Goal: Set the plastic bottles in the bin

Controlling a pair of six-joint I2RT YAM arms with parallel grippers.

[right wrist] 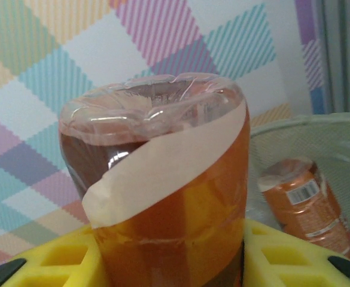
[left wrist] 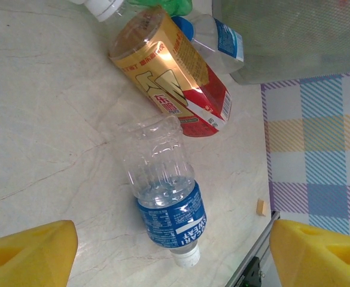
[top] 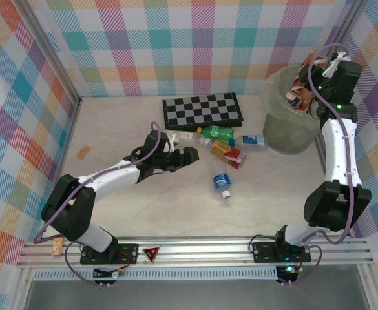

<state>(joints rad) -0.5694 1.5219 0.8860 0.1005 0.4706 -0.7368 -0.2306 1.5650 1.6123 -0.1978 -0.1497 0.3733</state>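
Note:
Several plastic bottles lie mid-table: a clear one with a blue label (top: 222,183) (left wrist: 169,203), a yellow-and-red one (top: 229,154) (left wrist: 175,72), a green one (top: 216,133), a small blue-labelled one (top: 253,140) (left wrist: 219,42) and a clear white-capped one (top: 179,137). My left gripper (top: 182,157) (left wrist: 173,263) is open, hovering left of them, its yellow fingers (left wrist: 31,254) either side of the blue-labelled bottle, apart from it. The right gripper (top: 308,82) (right wrist: 175,263) is shut on a brown bottle (right wrist: 163,197), held over the bin (top: 292,110) (right wrist: 318,125). An orange bottle (right wrist: 303,203) lies inside the bin.
A black-and-grey checkerboard (top: 201,110) lies at the back, behind the bottles. Small tan wooden blocks sit at the left (top: 83,152), by the front rail (top: 58,245) and near the table edge (left wrist: 261,207). Plaid walls enclose the table on three sides.

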